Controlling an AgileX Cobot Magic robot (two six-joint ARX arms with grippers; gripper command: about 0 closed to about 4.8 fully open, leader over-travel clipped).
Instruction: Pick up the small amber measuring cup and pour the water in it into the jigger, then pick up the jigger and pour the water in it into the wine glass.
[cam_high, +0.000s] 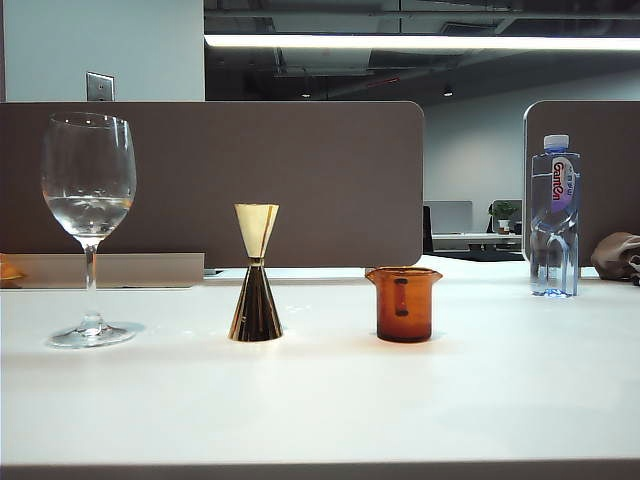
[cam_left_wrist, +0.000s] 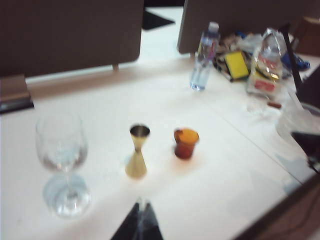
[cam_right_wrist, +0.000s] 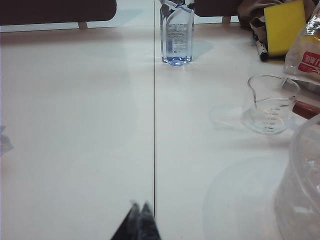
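Note:
The wine glass (cam_high: 89, 225) stands at the left of the white table with clear water (cam_high: 89, 212) in its bowl. To its right stands the gold jigger (cam_high: 256, 273), and further right the small amber measuring cup (cam_high: 403, 303). All three stand upright and apart. The left wrist view shows the same row from above: wine glass (cam_left_wrist: 61, 162), jigger (cam_left_wrist: 137, 157), amber cup (cam_left_wrist: 185, 143). My left gripper (cam_left_wrist: 141, 204) hangs shut and empty on the near side of the jigger. My right gripper (cam_right_wrist: 139, 206) is shut and empty over bare table, away from the three vessels.
A clear plastic bottle with a blue label (cam_high: 554, 216) stands at the back right. A clear measuring cup (cam_right_wrist: 270, 103), a yellow sponge (cam_right_wrist: 284, 25), a snack bag (cam_right_wrist: 306, 56) and a large clear container (cam_right_wrist: 303, 185) crowd the right side. Brown partitions (cam_high: 240, 180) close the back.

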